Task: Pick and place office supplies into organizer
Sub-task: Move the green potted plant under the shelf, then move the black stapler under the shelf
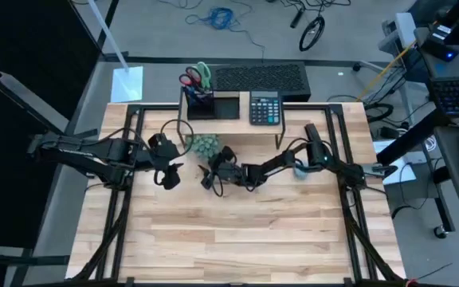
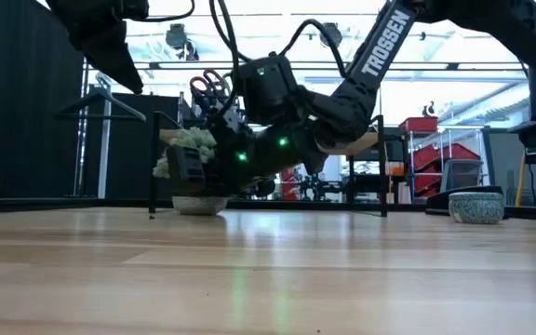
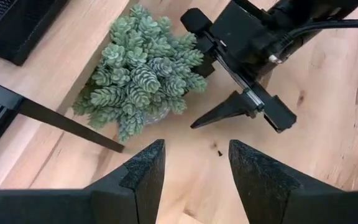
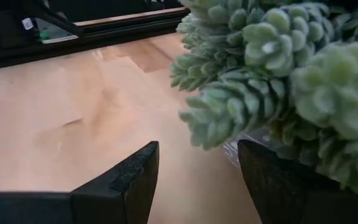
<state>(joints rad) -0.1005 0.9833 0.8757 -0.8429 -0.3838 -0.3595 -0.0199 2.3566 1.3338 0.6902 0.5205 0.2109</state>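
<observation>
Right gripper [image 1: 210,177] low on the table, fingers apart, empty — at 6 o'clock of the plant [image 1: 205,145]. Left gripper [image 1: 168,177] apart too. Scissors [image 1: 197,76] already in organizer [image 1: 229,108], 12 o'clock. Best kept clear of foliage — small loose bowl visible to grasp.

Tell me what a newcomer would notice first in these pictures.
Both grippers, jaws open, meet at mid-table beside the green plant: the left gripper on its left, the right gripper just in front. Behind, on the wooden shelf, the organizer already holds two scissors, next to a calculator.
</observation>
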